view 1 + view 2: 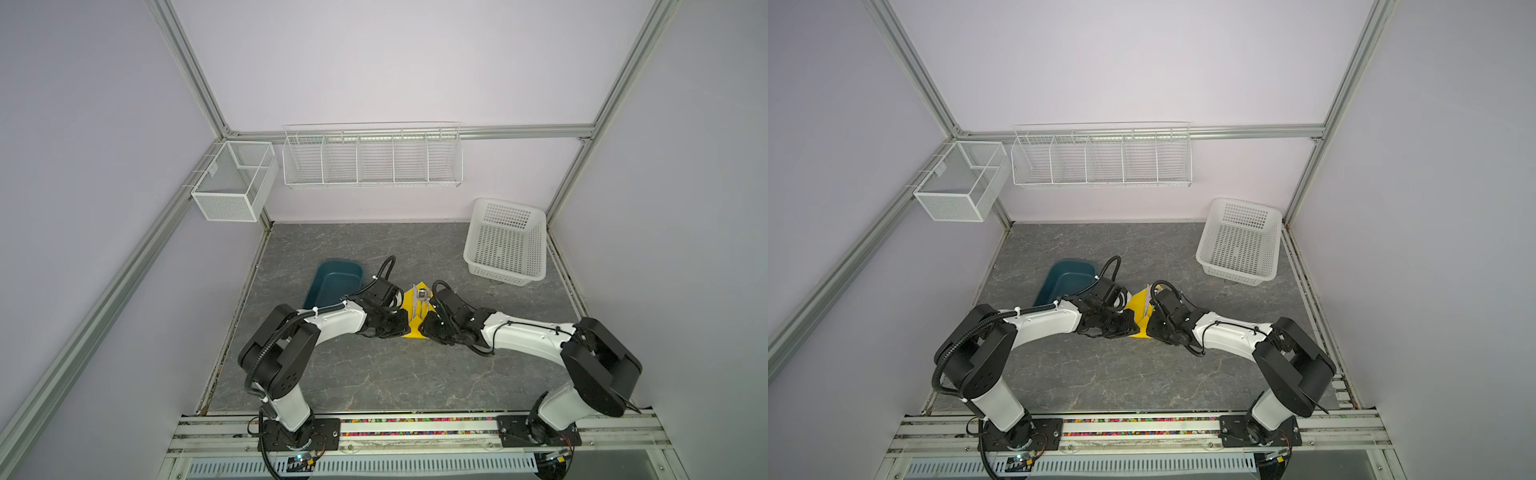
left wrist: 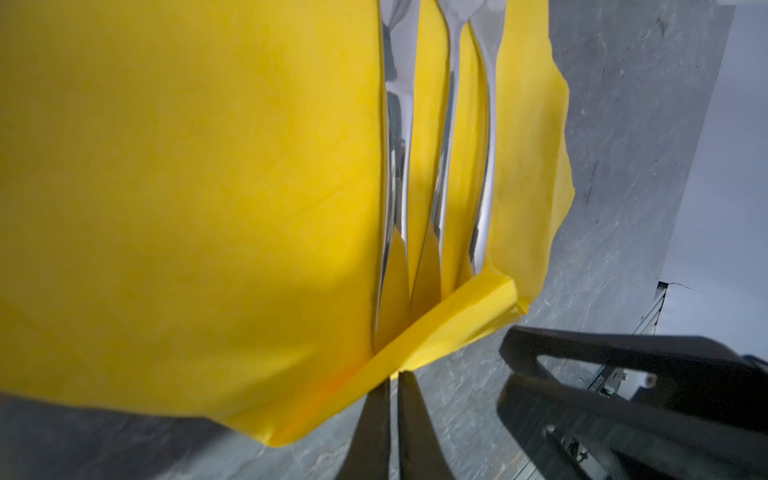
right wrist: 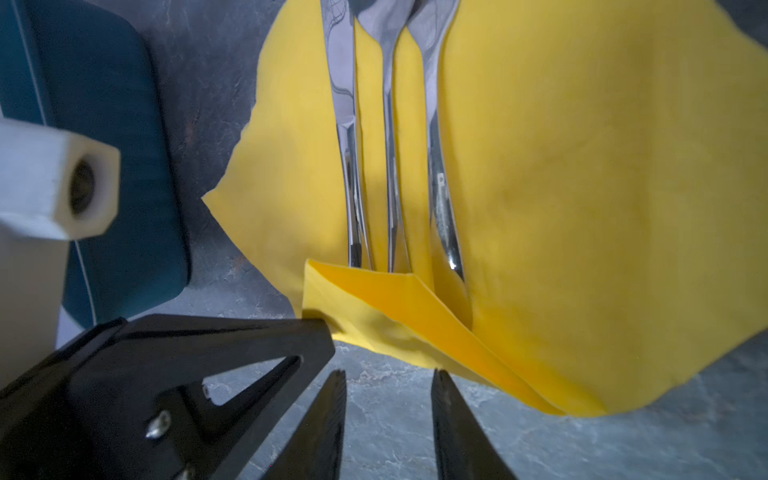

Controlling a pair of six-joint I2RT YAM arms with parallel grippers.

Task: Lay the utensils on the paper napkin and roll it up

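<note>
Utensils (image 3: 390,145), three shiny silver pieces, lie side by side on the bright yellow paper napkin (image 3: 582,208), mid-table just beside the teal tub (image 1: 336,278). The napkin's near edge is folded up over their handle ends. The left gripper (image 2: 395,376) is pinched closed on that fold. The right gripper (image 3: 390,372) stands partly open and empty, its tips at the fold's edge.

At the near fold of the napkin (image 1: 409,309) room is tight: the left tool (image 2: 394,390), closed on it, and the right tool (image 3: 388,386), jaws apart just short of it, nearly touch, with the utensils (image 3: 390,145) filling the middle. The tub (image 1: 332,282) blocks the left side; the basket (image 1: 505,245) stands well apart at far right, and the bench (image 1: 374,374) in front lies bare.
</note>
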